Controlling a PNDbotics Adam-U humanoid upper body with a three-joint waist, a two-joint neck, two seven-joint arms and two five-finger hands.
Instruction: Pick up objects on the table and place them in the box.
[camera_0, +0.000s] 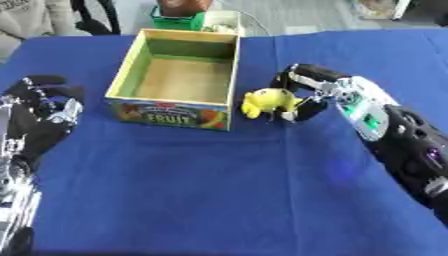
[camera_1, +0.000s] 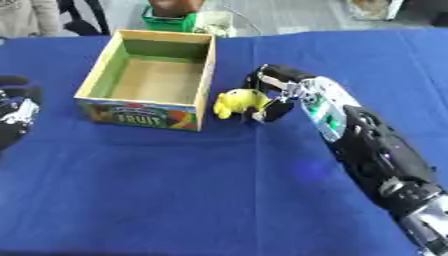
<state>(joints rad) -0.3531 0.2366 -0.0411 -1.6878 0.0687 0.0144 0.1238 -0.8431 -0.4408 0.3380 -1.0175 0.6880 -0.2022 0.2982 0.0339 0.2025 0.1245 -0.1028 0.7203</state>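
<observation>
Your box (camera_0: 223, 75) carries one readable word, "FRUIT", in yellow-green letters on its near panel, set among pictures of fruit; a small red banner sits above that word, and its writing is too blurred to read. The box is open at the top, with green inner walls and a bare tan floor, and nothing shows inside it. It stands on the blue counter (camera_0: 219, 190) at about 11 o'clock from the centre of the view.

Your toy (camera_0: 267, 101), a small yellow figure, sits just beside the box's right wall, at about 3 o'clock from the box. What kind of figure it is you cannot make out; there is a dark dot on it and a pale bit low at its right. Whether it rests on the counter or is lifted off it cannot be told.

Your right robot hand (camera_0: 306, 92) comes in from 4 o'clock, fingers curled over the top and the thumb under, pinching the toy from its right side. The green and white parts on its wrist bear no legible marking.

Your left robot hand (camera_0: 44, 107) rests at 9 o'clock by the left edge, well apart from the box, fingers up and relaxed, holding nothing. In the right eye view most of it is cut off by the edge.

Beyond the counter's far edge, at 12 o'clock, a green container (camera_0: 178, 21) shows.
</observation>
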